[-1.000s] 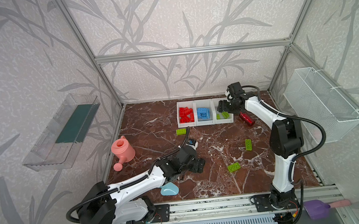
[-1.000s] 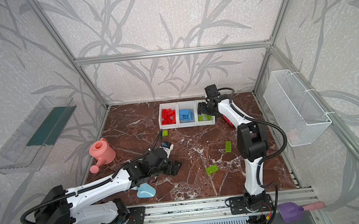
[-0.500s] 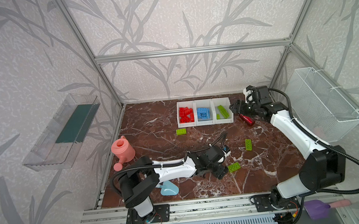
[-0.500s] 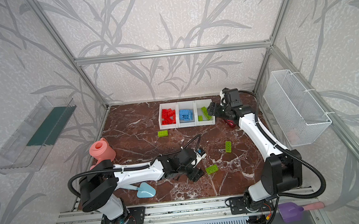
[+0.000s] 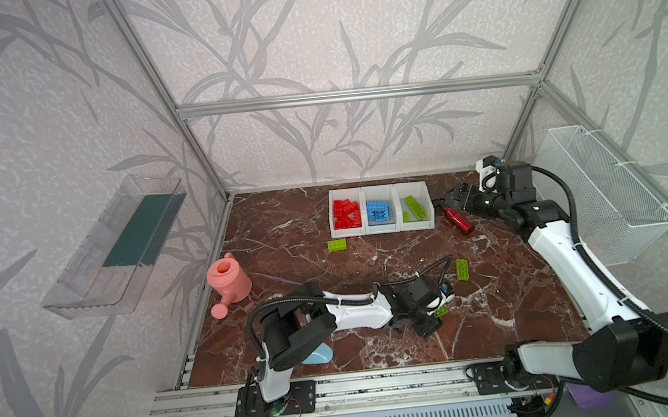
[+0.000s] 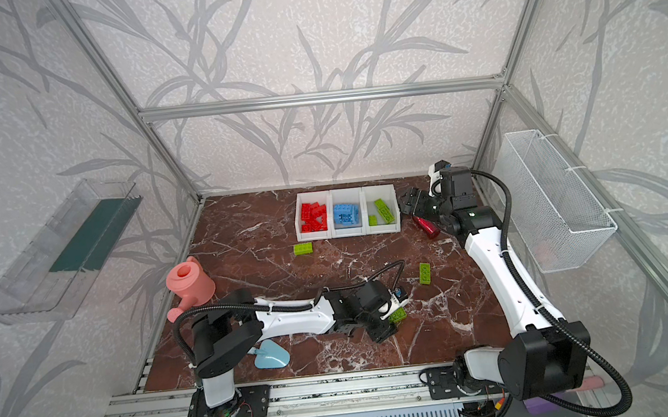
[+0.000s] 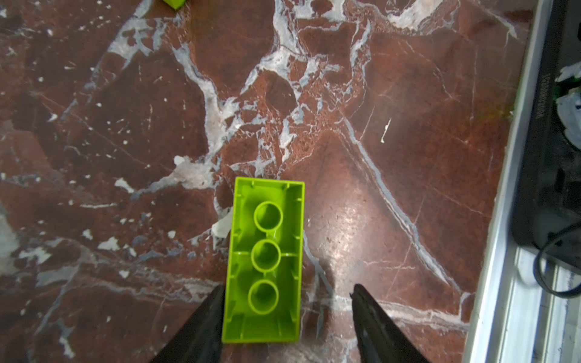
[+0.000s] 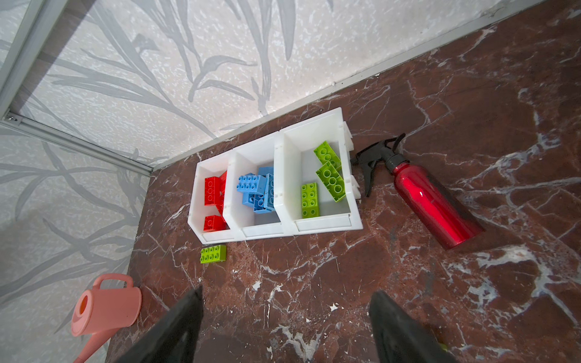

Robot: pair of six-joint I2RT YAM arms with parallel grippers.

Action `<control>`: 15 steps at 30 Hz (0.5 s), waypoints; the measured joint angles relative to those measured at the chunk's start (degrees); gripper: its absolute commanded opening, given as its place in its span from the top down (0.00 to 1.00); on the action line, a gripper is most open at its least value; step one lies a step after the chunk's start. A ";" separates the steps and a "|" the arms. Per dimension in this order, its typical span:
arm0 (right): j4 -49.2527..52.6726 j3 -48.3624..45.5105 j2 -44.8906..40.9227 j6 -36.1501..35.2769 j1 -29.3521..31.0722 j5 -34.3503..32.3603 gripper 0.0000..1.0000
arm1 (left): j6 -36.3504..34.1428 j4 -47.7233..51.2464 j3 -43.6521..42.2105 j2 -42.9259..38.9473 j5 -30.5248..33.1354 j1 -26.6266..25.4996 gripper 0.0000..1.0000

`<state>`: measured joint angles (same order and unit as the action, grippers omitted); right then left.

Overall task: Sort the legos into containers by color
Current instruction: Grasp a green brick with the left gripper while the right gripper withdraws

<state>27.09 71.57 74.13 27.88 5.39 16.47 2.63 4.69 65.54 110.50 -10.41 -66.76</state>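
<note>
- The left gripper [image 7: 287,286] is standing partly open around a green lego [image 7: 264,261].
- One of its fingers [image 7: 204,323] is touching a long side of that lego. The other finger is sitting a little way off from the other side.
- The lego is lying upside down on the brown table [image 7: 393,110], with its round holes showing. In both top views it is sitting in the middle of the table, toward the near side.
- A second green lego [image 5: 462,269] is lying a bit farther back and to the right.
- The right gripper [image 8: 286,291] is hanging wide open with nothing in it, at the far right of the table.
- A red bottle [image 8: 430,204] is lying on its side close to that gripper.
- The white containers [image 8: 323,223] are sitting in a row just left of the bottle, by the far wall.
- The left one is holding red legos [image 8: 212,190], the middle one blue legos [image 8: 254,188], and the right one three green legos [image 8: 328,171].
- A third green lego [image 8: 213,254] is lying on the table just in front of the left container.
- A pink watering can [image 5: 228,280] is standing at the left side of the table.
</note>
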 measured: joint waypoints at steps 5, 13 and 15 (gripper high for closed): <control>0.26 -0.74 -1.95 -0.04 0.02 0.11 0.16 | -1.14 0.76 0.74 1.16 0.13 0.00 0.64; 0.68 -1.38 -4.81 -0.04 0.02 0.22 0.16 | -2.12 1.36 1.11 1.22 0.94 -0.22 0.75; 1.07 -1.81 -5.68 -0.09 0.00 0.22 0.16 | -2.23 1.36 1.11 1.22 1.42 -0.22 0.76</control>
<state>28.16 69.76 68.45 27.79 5.39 16.69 0.40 6.04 66.65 111.72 -8.99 -66.98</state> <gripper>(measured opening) 0.840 0.323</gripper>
